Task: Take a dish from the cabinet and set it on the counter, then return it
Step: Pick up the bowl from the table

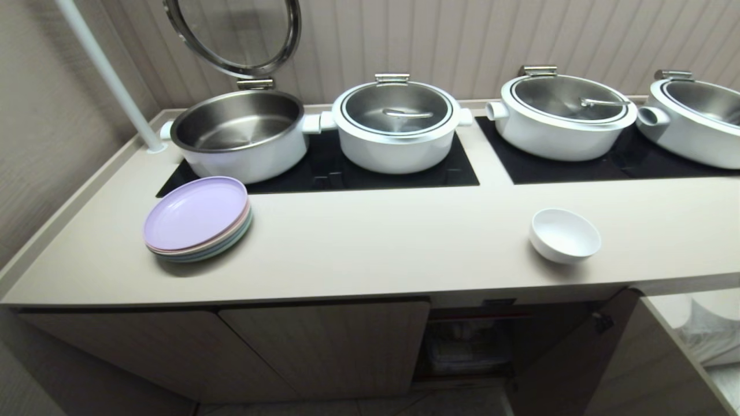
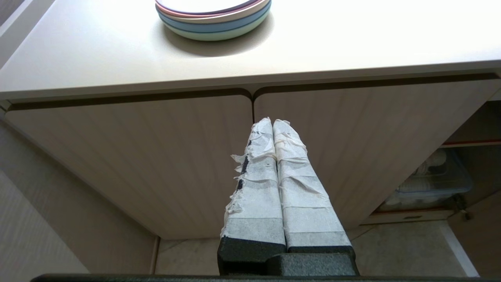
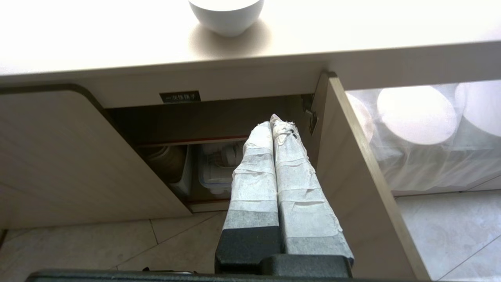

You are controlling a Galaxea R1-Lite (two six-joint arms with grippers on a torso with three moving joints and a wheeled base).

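While both tape-wrapped grippers (image 2: 273,123) (image 3: 276,121) pinched together empty, glossy round white dish (image 1: 565,234) on smooth beige counter (image 1: 376,242).

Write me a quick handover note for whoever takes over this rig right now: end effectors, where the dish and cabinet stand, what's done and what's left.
Left end effector: shut, empty, parked low before the closed doors under the plates.
Right end effector: shut, empty, low in front of the open cabinet.
Dish: upright on the counter, right of centre, above the open cabinet.
Cabinet door: swung open.
Done: dish taken out and set on the counter.
Left: pick up the dish and return it to the cabinet.
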